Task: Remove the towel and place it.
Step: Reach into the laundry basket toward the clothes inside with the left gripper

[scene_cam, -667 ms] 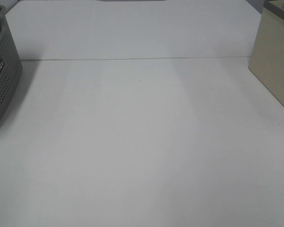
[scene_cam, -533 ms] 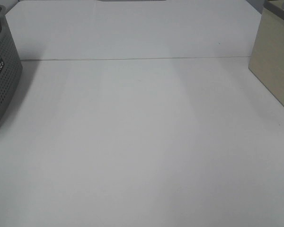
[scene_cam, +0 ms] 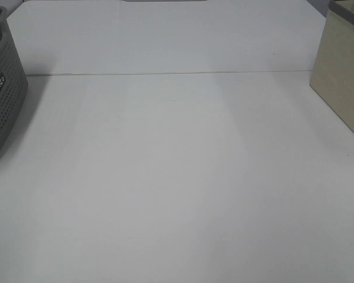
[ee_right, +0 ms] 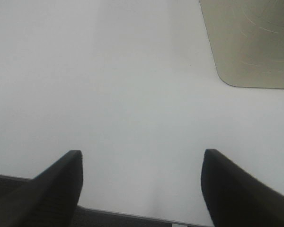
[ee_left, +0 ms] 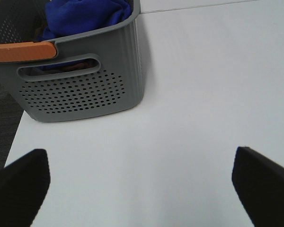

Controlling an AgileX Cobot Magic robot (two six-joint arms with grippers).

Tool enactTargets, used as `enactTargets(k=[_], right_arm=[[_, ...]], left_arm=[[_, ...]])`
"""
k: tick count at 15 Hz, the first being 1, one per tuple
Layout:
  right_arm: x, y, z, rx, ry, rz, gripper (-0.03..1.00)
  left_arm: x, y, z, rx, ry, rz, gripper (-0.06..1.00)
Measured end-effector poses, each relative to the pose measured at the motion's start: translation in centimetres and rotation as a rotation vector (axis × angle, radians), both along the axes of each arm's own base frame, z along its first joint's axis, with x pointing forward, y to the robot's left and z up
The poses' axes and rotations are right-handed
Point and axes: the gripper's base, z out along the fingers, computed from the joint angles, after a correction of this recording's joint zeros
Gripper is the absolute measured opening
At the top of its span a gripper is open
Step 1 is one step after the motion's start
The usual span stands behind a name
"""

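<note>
Left wrist view: I note the towel (ee_left: 85, 14) bunched inside the grey perforated basket (ee_left: 80, 94), its blue cloth showing above the rim beside an orange handle (ee_left: 21, 51). The left gripper (ee_left: 142, 189) hangs over the bare white table (ee_left: 203, 94), apart from the basket, its fingers (ee_left: 19, 184) spread wide with nothing between them. On the right wrist view, I find the right gripper (ee_right: 142, 184) also spread and holding nothing, above the table near its edge, with a beige box (ee_right: 251, 42) beyond. On the high view, the basket stands at the table's left side and the box at its right, well apart.
</note>
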Motion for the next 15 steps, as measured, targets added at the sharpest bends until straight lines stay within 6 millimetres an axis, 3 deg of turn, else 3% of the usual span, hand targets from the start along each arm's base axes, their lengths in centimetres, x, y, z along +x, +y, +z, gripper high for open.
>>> enactTargets(k=[15], right_arm=[[0.00, 0.00, 0.00, 0.000, 0.000, 0.000, 0.70]], left_arm=[[0.00, 0.00, 0.00, 0.000, 0.000, 0.000, 0.99]])
